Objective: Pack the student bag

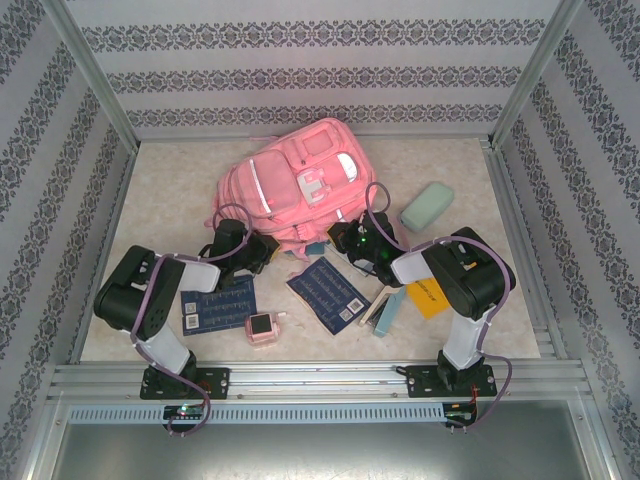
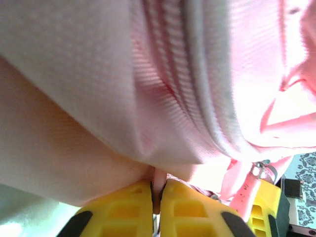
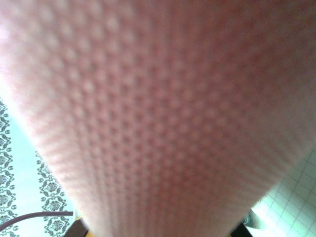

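Two grippers are working the near edge of a large pink fabric backpack [image 1: 290, 185] lying centre-far: the left gripper [image 2: 158, 192] is pinching a fold, the right gripper [image 1: 355, 242] is closed against its cloth, probably to spread the opening for packing.

You're looking at bag [image 3: 163, 113]: pink dotted mesh, blurred, hard against lens, narrowing toward bottom edge. Patterned wall [image 3: 19, 163] at your lower left, dark cable [image 3: 34, 216] crossing beneath it. Pale gridded surface [image 3: 291, 192] at lower right.

Bag [image 1: 290, 180] x1, navy cards [image 1: 218, 303] [image 1: 328, 290] x2
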Available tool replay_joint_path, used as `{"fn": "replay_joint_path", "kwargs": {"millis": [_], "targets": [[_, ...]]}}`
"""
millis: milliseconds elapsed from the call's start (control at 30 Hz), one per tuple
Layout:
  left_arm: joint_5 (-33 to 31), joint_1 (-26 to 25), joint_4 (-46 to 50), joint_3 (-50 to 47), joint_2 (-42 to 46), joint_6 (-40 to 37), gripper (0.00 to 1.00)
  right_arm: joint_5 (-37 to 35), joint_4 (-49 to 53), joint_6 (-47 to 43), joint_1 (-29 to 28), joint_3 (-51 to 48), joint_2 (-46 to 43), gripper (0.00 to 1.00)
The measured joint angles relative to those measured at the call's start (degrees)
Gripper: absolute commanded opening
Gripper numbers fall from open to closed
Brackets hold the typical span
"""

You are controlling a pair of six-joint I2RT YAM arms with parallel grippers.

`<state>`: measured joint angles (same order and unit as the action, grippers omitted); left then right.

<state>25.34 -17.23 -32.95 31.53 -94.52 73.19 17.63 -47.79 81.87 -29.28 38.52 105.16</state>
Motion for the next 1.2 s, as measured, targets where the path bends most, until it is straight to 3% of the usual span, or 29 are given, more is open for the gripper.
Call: {"fn": "replay_joint_path", "kwargs": {"millis": [400, 933, 1200], "targets": [[-1.62, 0.02, 9.92, -0.13, 8.63, -4.90, 0.00, 4.52, 4.22, -5.22, 3.23, 0.11, -2.08, 0.00], [-1.11, 3.48, 11.89, -5.51, 18.43, -4.11, 0.00, 13.11, 12.63, -12.09, 13.14, 0.20, -4.66, 0.00], [0.13, 5.14, 12.37, -6.56, 22.05, -3.02, 0.00, 16.20, 19.47, -15.43, 19.63, 4.87, -4.70, 0.00]]}}
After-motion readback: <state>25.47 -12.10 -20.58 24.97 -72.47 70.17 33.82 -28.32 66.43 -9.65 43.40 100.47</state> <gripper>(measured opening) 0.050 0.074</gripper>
